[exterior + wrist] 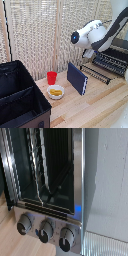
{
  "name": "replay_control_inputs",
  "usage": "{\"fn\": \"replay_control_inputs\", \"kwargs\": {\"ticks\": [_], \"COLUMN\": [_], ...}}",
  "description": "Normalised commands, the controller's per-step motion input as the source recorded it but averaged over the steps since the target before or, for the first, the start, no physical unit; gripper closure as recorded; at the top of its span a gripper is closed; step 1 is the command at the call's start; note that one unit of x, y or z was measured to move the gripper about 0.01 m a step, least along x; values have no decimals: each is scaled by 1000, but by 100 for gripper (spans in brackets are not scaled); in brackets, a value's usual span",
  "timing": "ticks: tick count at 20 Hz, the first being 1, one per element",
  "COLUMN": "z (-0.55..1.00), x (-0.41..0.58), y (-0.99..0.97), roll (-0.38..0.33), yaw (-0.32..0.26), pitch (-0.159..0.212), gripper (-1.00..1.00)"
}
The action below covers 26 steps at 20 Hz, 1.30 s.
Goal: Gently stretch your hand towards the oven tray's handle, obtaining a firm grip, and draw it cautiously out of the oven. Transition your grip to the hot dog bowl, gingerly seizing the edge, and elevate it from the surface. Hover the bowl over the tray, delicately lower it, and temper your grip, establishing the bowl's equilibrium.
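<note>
A pale wooden table (95,107) fills the lower part of the exterior view, with a woven reed screen (45,30) standing behind it. A large black fabric bin (20,95) sits at the near left corner of the table. At the far right edge stands the oven (117,55), a small dark boxy toaster oven. Its door (95,74) hangs open and down toward the table, and the oven tray (111,62), a dark wire rack of thin parallel bars, shows in the opening.

The white robot arm (92,35) reaches in from the upper right, its wrist just left of the oven. Its fingers are hidden in both views, so I cannot tell whether they are wide or narrow.

A dark blue book (77,78) stands on edge near the middle of the table, left of the open door. A red cup (52,77) stands upright further left. Just in front of the cup is the hot dog bowl (55,91), a shallow white bowl with a yellow-orange hot dog inside, well apart from the oven.

The wrist view shows the oven's front up close, with silvery trim, the wire rack inside, three round black knobs (46,229) in a row, and a small blue light (79,209).
</note>
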Motion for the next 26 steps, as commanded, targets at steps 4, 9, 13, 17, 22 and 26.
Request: {"fn": "replay_control_inputs", "kwargs": {"ticks": [4,9,13,17,22,26], "z": [-201,-203,-233,-215,-140,-4], "x": [0,0,34,106,113,21], "y": [-250,-113,-232,-411,-539,-528], "roll": [-128,-242,-228,-76,27,1], "yaw": [0,-20,-24,18,114,196], "pitch": [-2,0,-1,0,58,152], "gripper": [-100,-100,-100,-100,-100,-100]}}
